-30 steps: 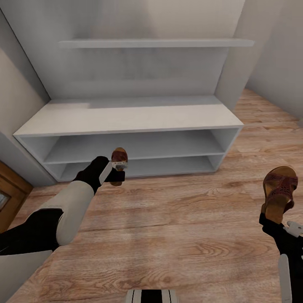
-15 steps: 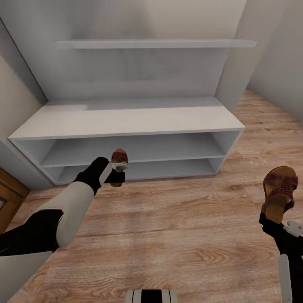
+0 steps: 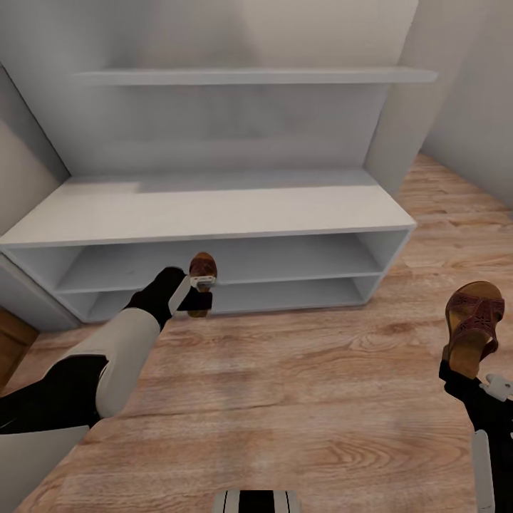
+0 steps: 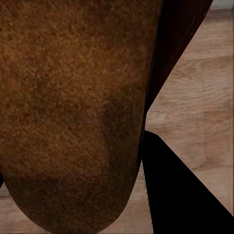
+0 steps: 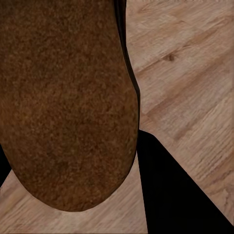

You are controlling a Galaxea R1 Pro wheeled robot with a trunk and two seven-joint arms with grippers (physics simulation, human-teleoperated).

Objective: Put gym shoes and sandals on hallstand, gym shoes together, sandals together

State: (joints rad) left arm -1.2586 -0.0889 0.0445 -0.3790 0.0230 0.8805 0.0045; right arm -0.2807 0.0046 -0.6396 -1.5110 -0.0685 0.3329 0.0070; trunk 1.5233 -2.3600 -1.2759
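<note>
Left pincer (image 3: 201, 283) is clamped on one sandal (image 3: 204, 266), held off the floor just in front of the hallstand (image 3: 214, 206), level with its lower tiers in the head view; the left wrist view has the sandal's brown sole (image 4: 73, 112) right against the camera with a dark finger (image 4: 180, 195) beside it. Right pincer (image 3: 456, 370) grips the second sandal (image 3: 474, 324) by its heel end, strap side up, well apart to the right over the corridor floor (image 3: 299, 399); the right wrist view gives the same picture, sole (image 5: 63, 102) close up over wood planks. No gym shoes are visible in these frames. Judged step: carry-to-rack, both sandals in hand, none placed yet. Next move likely needs the left arm extended to set its sandal on the hallstand top or inside a tier, then the right one brought across and set just beside it. Edges to watch: the thick front lip of the top and the tier openings, which look low for a pincer plus sandal. The top is bare and wide, the wall shelf (image 3: 249, 75) sits well above it, so overhead room looks ample; the top seems the easier target.
</note>
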